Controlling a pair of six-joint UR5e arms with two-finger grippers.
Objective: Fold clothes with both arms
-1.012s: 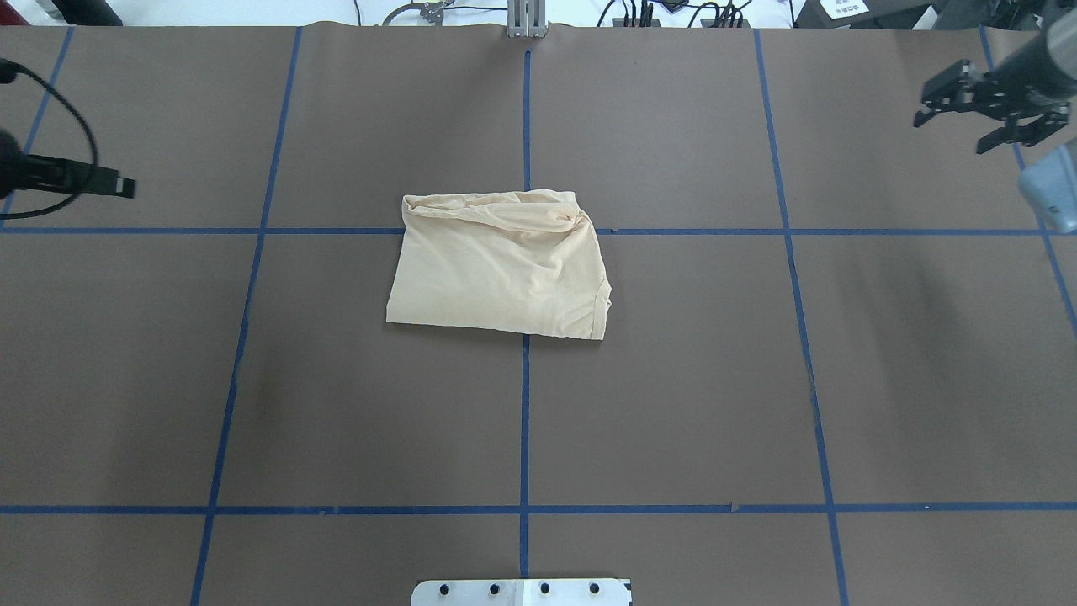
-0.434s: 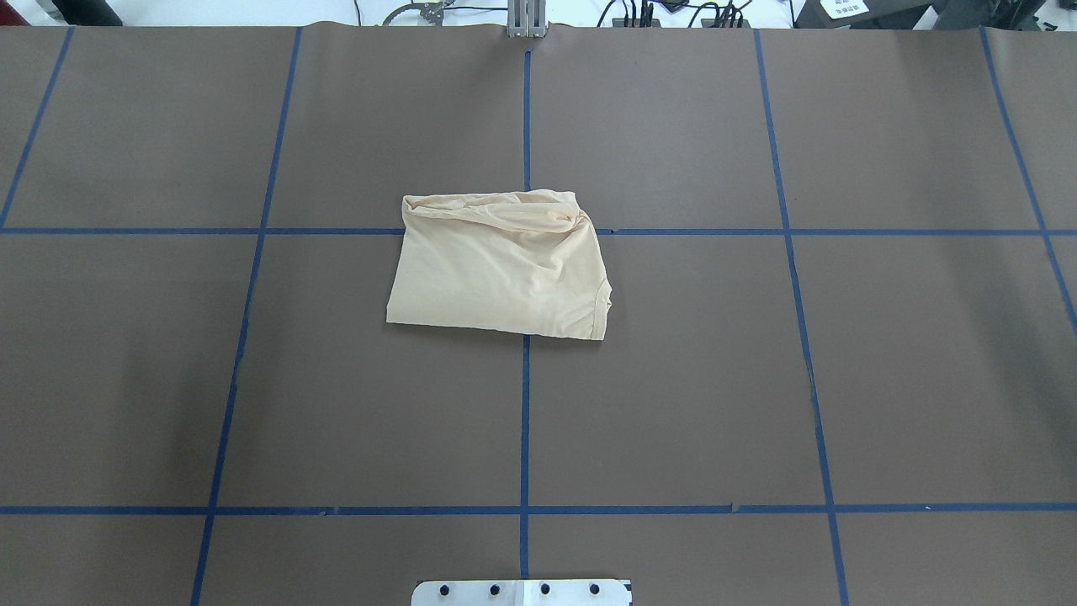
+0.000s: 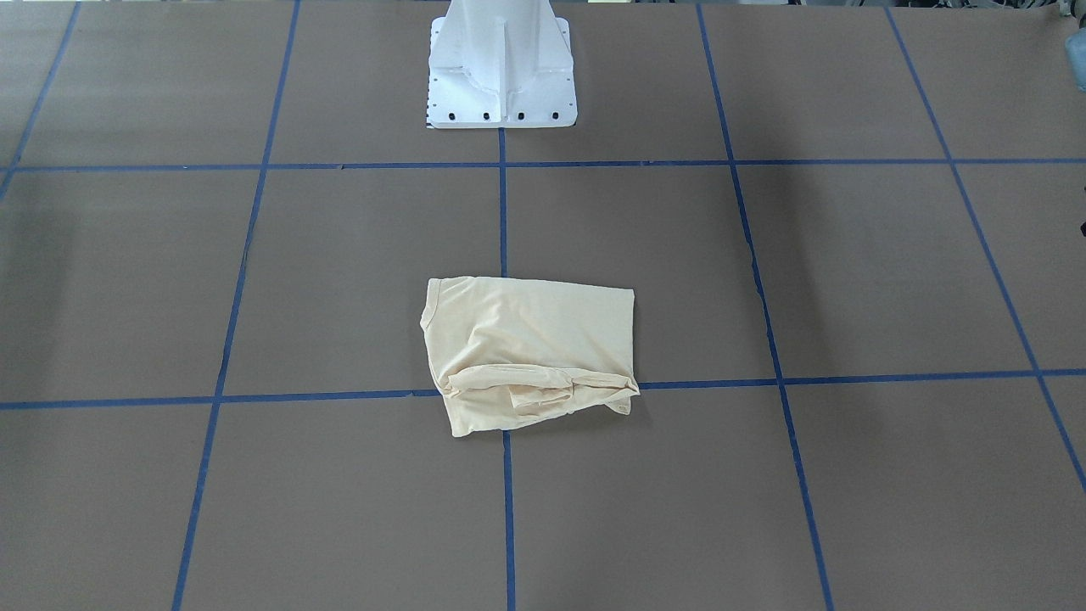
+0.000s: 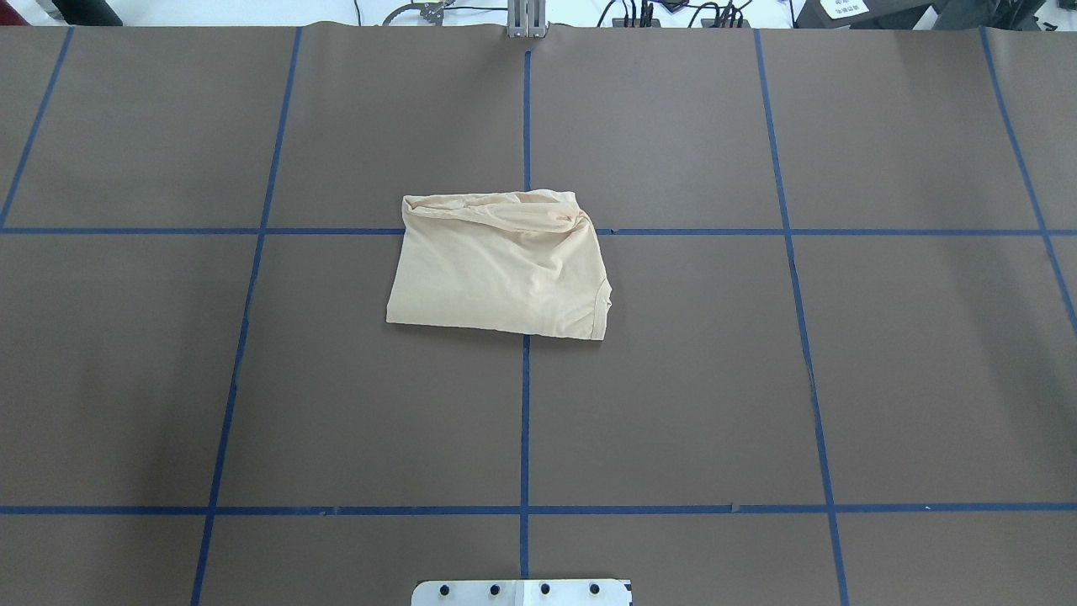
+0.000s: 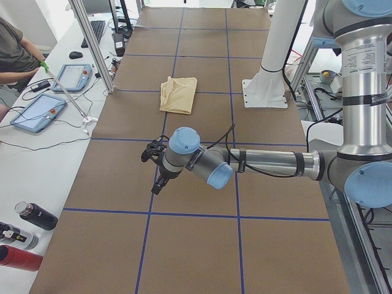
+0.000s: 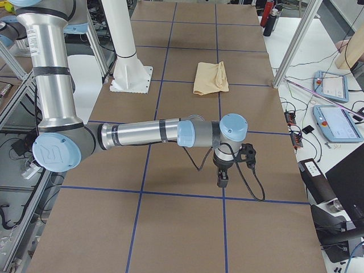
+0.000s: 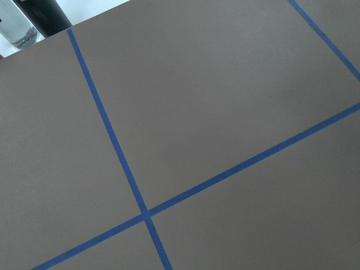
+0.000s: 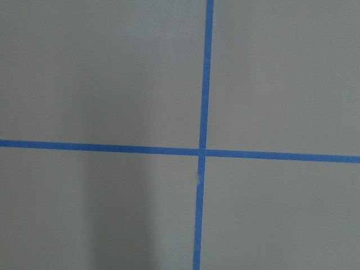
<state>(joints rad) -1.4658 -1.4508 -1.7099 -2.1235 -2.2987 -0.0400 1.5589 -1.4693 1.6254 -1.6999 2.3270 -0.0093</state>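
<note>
Drew left gripper (image 5: 156, 182) and right gripper (image 6: 222, 179) out toward the table's (image 4: 757, 404) ends, gone from overhead within a second; could not tell either's opening. Left the shirt (image 4: 501, 269) folded at the table's middle, untouched. Looked finished.

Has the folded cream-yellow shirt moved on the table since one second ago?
No. In the overhead view the folded cream-yellow shirt still covers the same crossing of blue tape lines, with its edges unchanged against them.
</note>
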